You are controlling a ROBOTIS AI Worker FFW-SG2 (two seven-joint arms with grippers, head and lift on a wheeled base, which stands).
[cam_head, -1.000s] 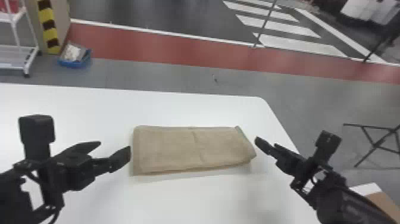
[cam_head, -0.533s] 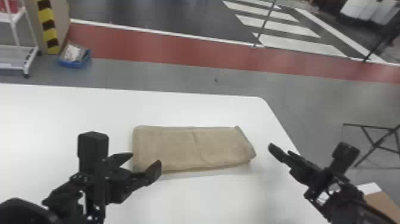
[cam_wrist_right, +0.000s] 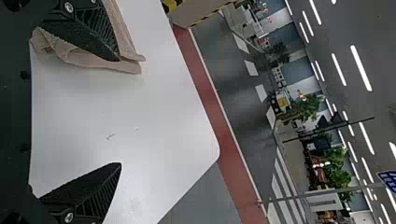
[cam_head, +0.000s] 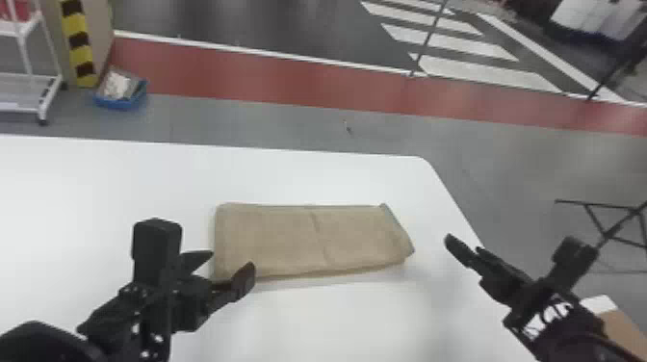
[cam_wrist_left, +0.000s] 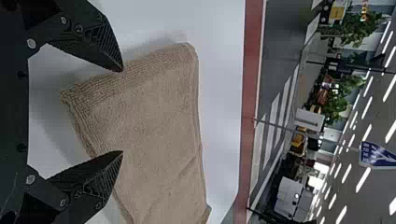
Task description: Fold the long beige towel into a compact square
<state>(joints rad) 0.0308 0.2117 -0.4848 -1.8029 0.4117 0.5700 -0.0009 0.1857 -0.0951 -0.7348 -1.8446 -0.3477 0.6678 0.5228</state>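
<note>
The beige towel [cam_head: 289, 240] lies folded as a long flat rectangle on the white table, a crease across its middle. My left gripper [cam_head: 224, 267] is open at the towel's near left corner; in the left wrist view the towel [cam_wrist_left: 154, 121] stretches out beyond the parted fingers of that gripper [cam_wrist_left: 122, 111]. To the right of the towel, apart from its right end, is my right gripper [cam_head: 462, 245]. In the right wrist view, this gripper [cam_wrist_right: 119, 112] is open with bare table between its fingers, and the towel's end [cam_wrist_right: 98, 63] shows behind one finger.
The white table [cam_head: 313, 178] has a rounded far right corner. Beyond it on the floor stand a blue bin [cam_head: 120, 91] and a white cart [cam_head: 29, 91] at the far left. A black folding stand [cam_head: 611, 221] and a cardboard box [cam_head: 623, 327] are off to the right.
My left gripper has moved right and nearer the table's front, to the towel's left corner. My right gripper has shifted slightly right and nearer the front. The towel has not moved.
</note>
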